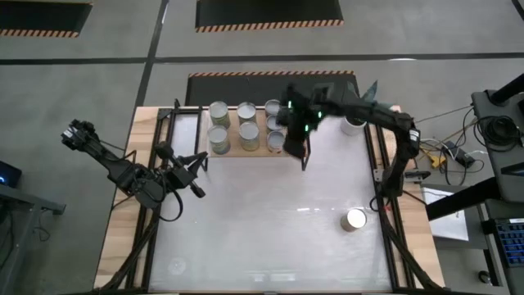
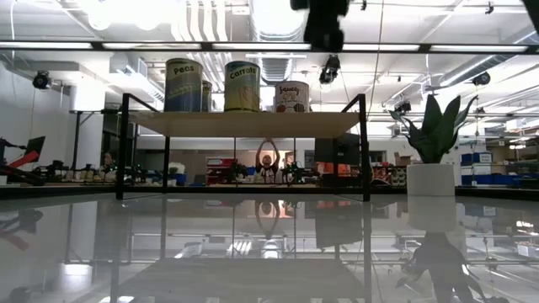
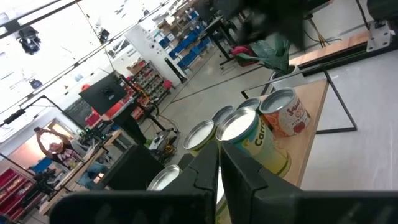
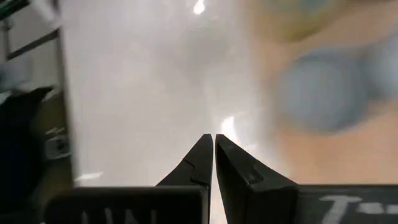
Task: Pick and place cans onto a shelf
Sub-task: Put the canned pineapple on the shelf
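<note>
One can (image 1: 354, 220) stands upright alone at the lower right of the table (image 1: 270, 213), well apart from the shelf (image 1: 246, 131) at upper centre. The right gripper (image 1: 304, 160), clenched empty beside the shelf, is nearer; the left gripper (image 1: 199, 174), also clenched, waits at left.

Beyond my table (image 1: 270, 238) I see a grey floor (image 1: 98, 74) with hazard-striped mats (image 1: 268, 14), bright ceiling lights (image 2: 135, 10), exposed ducts (image 2: 271, 17) and blue-stocked racks (image 3: 186, 38) farther back.
</note>
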### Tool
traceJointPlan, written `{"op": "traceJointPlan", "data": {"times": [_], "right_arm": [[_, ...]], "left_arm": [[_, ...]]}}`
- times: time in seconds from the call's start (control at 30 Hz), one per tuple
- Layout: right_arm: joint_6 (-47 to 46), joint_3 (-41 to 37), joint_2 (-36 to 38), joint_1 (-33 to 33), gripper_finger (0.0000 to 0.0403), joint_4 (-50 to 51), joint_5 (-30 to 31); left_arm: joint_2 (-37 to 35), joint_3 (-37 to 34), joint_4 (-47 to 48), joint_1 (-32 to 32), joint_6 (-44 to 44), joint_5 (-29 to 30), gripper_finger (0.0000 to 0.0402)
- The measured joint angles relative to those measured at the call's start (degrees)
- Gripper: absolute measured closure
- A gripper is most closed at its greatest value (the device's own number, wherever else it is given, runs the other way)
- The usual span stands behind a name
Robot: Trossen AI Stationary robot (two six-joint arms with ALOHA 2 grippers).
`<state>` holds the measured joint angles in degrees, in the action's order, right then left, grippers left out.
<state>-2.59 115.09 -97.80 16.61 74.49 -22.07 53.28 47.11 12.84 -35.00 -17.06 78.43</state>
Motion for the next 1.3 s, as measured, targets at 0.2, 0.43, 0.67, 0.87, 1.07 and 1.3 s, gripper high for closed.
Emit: {"op": "traceJointPlan", "data": {"times": [0.2, 0.43, 0.67, 0.87, 1.07, 1.3], "right_arm": [[-13.4, -9.6, 0.4, -15.2, 0.0394, 2.7, -0.5], [-31.0, -27.0, 3.3, -30.1, 0.0394, 4.6, 1.0], [-55.0, -39.5, 9.5, -36.8, 0.0392, 8.4, 5.5], [-64.0, -43.0, 14.0, -38.2, 0.0354, 2.9, 6.3], [-68.2, -44.9, 15.1, -39.0, 0.0299, 3.2, 7.1], [-69.5, -45.6, 12.8, -40.0, 0.0260, 3.0, 7.1]], "left_arm": [[0.0, 0.0, 0.0, 0.0, 0.9, 0.0, 0.0402], [0.0, 0.0, 0.0, -0.1, 1.5, -0.1, 0.0402], [0.0, 0.0, 0.0, -0.1, 1.6, -2.1, 0.0402], [0.0, 0.0, 0.0, -0.1, 1.3, -2.1, 0.0402], [0.0, 0.0, 0.0, -0.1, 1.3, -2.1, 0.0402], [0.0, 0.0, 0.0, -0.1, 1.3, -2.1, 0.0402]]}}
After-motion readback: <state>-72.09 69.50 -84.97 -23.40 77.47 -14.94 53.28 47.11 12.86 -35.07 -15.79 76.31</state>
